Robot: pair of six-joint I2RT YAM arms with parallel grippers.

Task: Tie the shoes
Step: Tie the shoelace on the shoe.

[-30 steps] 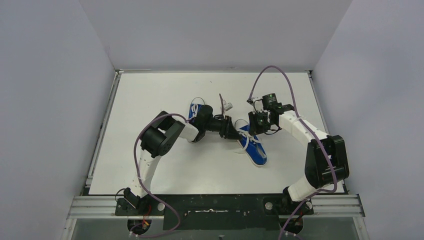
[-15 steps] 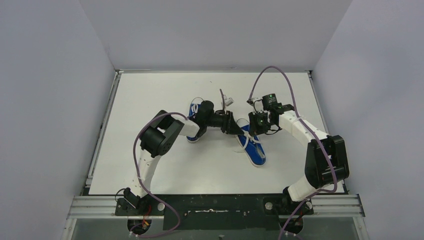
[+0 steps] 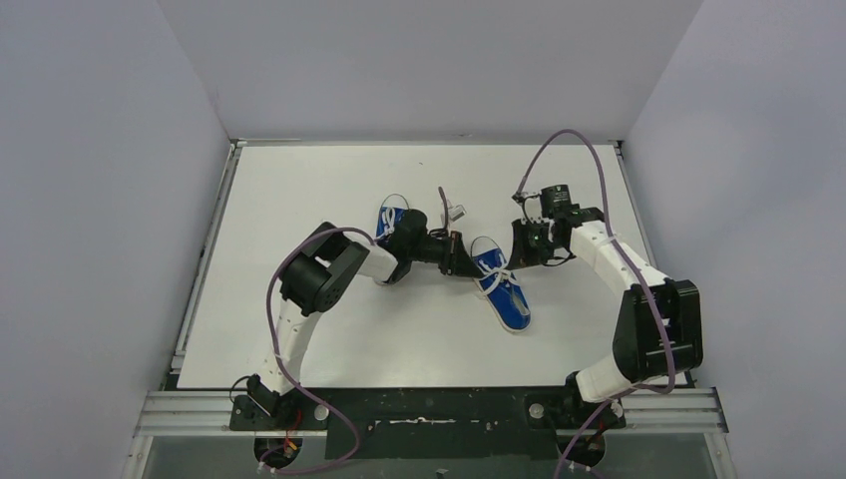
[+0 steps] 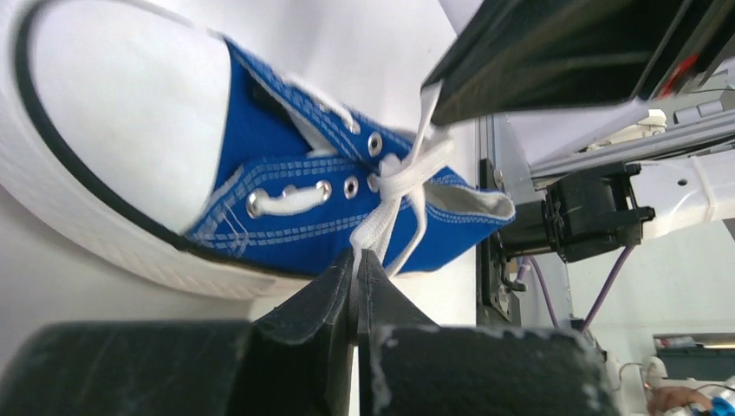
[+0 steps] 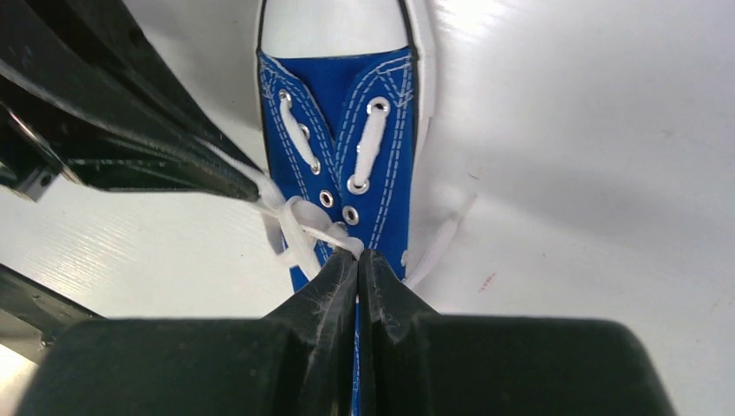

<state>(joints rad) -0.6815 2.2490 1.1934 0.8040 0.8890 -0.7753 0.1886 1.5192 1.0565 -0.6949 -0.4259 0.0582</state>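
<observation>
One blue sneaker (image 3: 502,294) with white laces lies mid-table, toe away from the arm bases. The other shoe (image 3: 389,221) lies further left, mostly hidden under my left arm. My left gripper (image 3: 467,265) sits at the first shoe's left side. In the left wrist view the left gripper (image 4: 356,256) is shut on a white lace (image 4: 394,186) coming from the shoe's (image 4: 286,182) eyelets. My right gripper (image 3: 514,265) is at the shoe's right side. In the right wrist view the right gripper (image 5: 357,254) is shut on a lace strand over the shoe's tongue (image 5: 347,113).
Both grippers face each other across the one shoe, close together; a left finger (image 5: 130,113) shows in the right wrist view. The white table (image 3: 299,329) is walled on three sides. A purple cable (image 3: 584,150) loops above the right arm.
The left gripper has shut on the lace. The right arm has drawn back to the right, its wrist now further from the shoe, with the lace stretched between the two grippers.
</observation>
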